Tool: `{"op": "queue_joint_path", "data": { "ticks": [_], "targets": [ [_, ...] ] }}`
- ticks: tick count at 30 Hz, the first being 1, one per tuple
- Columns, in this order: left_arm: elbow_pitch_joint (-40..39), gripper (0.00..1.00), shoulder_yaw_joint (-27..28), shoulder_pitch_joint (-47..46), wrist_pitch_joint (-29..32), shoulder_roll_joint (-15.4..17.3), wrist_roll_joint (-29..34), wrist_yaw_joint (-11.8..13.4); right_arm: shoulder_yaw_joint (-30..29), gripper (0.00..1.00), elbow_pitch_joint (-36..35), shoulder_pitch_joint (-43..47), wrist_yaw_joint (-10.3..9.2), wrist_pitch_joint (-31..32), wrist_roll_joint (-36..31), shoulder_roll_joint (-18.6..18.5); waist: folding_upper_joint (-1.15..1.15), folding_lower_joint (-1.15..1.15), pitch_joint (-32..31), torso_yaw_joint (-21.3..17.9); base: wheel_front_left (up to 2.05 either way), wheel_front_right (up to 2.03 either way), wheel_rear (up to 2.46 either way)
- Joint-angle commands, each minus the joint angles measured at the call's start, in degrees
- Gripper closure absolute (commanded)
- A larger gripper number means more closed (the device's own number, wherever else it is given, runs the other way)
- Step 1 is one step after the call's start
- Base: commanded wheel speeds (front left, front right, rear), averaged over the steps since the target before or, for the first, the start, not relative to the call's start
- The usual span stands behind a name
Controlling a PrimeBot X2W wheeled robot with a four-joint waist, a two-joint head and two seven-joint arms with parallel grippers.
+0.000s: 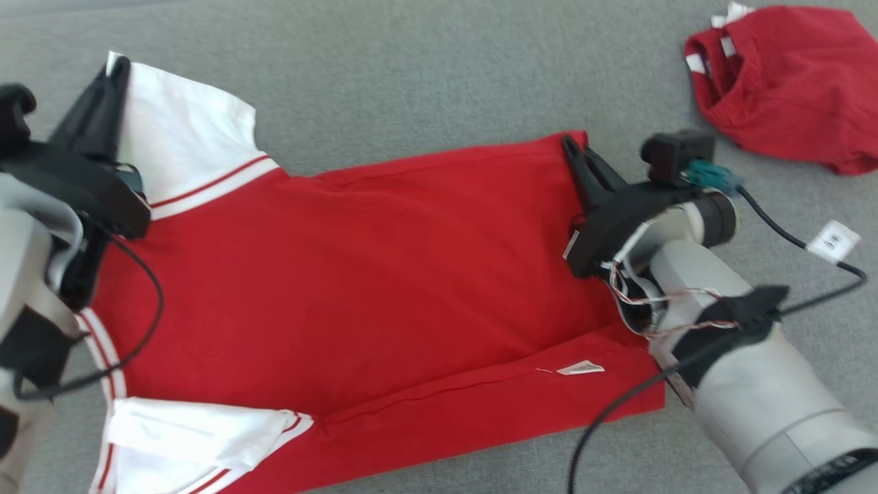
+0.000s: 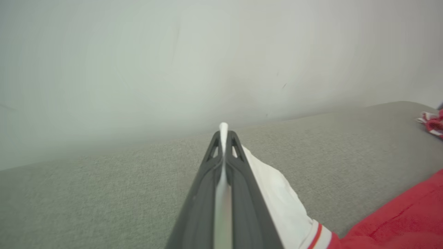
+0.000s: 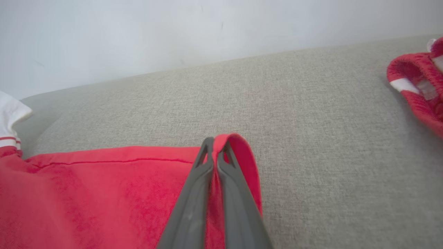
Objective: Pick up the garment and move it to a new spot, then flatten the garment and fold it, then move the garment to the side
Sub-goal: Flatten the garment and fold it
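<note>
Surface: grey fabric-covered bench [image 1: 411,68], pale blank wall [image 2: 173,69] behind it.

Garment [image 1: 384,274]: red shirt with white, red-striped sleeves. It lies spread across the middle of the bench, neck end toward the robot's left, hem toward its right.

Left claw [image 1: 118,68]: you will see it clamped on the tip of the far white sleeve [image 1: 185,137]. In the left wrist view a thin white edge of cloth runs between the 2 closed fingers [image 2: 207,173].

Right claw [image 1: 573,144]: pressed together on the far hem corner [image 3: 238,145]. A small loop of red cloth stands up over the tips in the right wrist view.

Near sleeve [image 1: 199,425]: folded in at the lower left, with some loose folds. A white label [image 1: 579,368] shows near the hem, beside the long edge of the folded-in near side of the shirt.

A 2nd red garment [image 1: 789,75] sits crumpled at the far right, well apart from the shirt.

Progress, as judged:
- Placement looks done.
- Flattening is done. Body is smooth, with the near side already folded in.
- With both far corners pinched, you appear to be at the start of fold 2.
- Left to do: the fold itself, any further folds, then moving the garment aside.
</note>
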Motion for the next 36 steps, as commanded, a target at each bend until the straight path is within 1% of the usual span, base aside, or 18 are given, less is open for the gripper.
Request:
{"op": "queue_joint_path", "data": {
  "ticks": [1, 3, 8, 10, 11, 12, 16, 17, 20, 26, 32, 36],
  "targets": [
    [-2.33, 1.0, 0.41, 2.94, -0.65, 0.56, -1.73, 0.04, 0.87, 1.0, -1.58, 1.78, -0.02, -0.6, 1.04, -1.44, 0.0, 0.0, -1.87, 1.72, 0.0, 0.0, 0.0],
    [-5.47, 1.0, 0.97, 5.17, -1.11, 1.69, -1.9, 0.12, 1.62, 1.0, -3.64, 3.26, -0.02, -1.04, 2.3, -3.07, 0.0, 0.0, -2.56, 2.42, 0.0, 0.0, 0.0],
    [-14.58, 1.0, 3.63, 12.76, -1.64, 2.7, -5.16, 0.8, 2.82, 1.0, -8.39, 7.02, -0.02, -1.9, 5.14, -6.63, 0.0, 0.0, -3.96, 3.92, 0.0, 0.0, 0.0],
    [-18.36, 1.0, 4.55, 15.97, -1.79, 3.78, -5.21, 1.61, 3.06, 1.0, -10.25, 8.55, -0.02, -2.02, 6.28, -7.96, 0.0, 0.0, -4.4, 4.58, 0.0, 0.0, 0.0],
    [-20.4, 1.0, 5.06, 17.69, -1.85, 3.93, -5.87, 1.95, 3.09, 1.0, -11.08, 9.47, -0.02, -2.11, 7.08, -8.37, 0.0, 0.0, -4.68, 4.86, 0.0, 0.0, 0.0],
    [-20.4, 1.0, 5.06, 17.69, -1.85, 3.93, -5.87, 1.95, 3.09, 1.0, -11.08, 9.47, -0.02, -2.11, 7.08, -8.37, 0.0, 0.0, -4.68, 4.86, 0.0, 0.0, 0.0],
    [-27.15, 1.0, 6.93, 24.23, -1.9, 4.83, -7.08, 3.72, 2.92, 1.0, -13.78, 12.36, -0.02, -2.41, 9.35, -11.21, 0.0, 0.0, -5.67, 5.95, 0.0, 0.0, 0.0],
    [-30.34, 1.0, 7.73, 27.43, -1.94, 5.04, -7.79, 3.96, 2.92, 1.0, -15.08, 13.83, -0.02, -2.49, 10.37, -12.05, 0.0, 0.0, -6.23, 6.33, 0.0, 0.0, 0.0],
    [-34.31, 1.0, 9.17, 32.1, -1.97, 5.44, -8.4, 4.52, 3.08, 1.0, -16.93, 15.95, -0.02, -2.56, 12.24, -13.42, 0.0, 0.0, -7.13, 6.79, 0.0, 0.0, 0.0],
    [-39.5, 1.0, 11.11, 40.23, -1.99, 4.46, -7.15, 4.81, 3.03, 1.0, -19.53, 20.2, -0.02, -2.76, 15.78, -15.15, 0.0, 0.0, -9.26, 7.69, 0.0, 0.0, 0.0],
    [-42.5, 1.0, 13.04, 47.61, -2.0, 2.05, -5.34, 4.72, 2.61, 1.0, -20.49, 23.9, -0.02, -2.86, 18.27, -16.27, 0.0, 0.0, -11.7, 8.21, 0.0, 0.0, 0.0],
    [-41.74, 1.0, 13.13, 51.33, -1.98, 1.07, -2.77, 5.03, 2.69, 1.0, -21.55, 26.08, -0.02, -2.87, 19.51, -16.97, 0.0, 0.0, -12.98, 8.74, 0.0, 0.0, 0.0]
  ]
}}
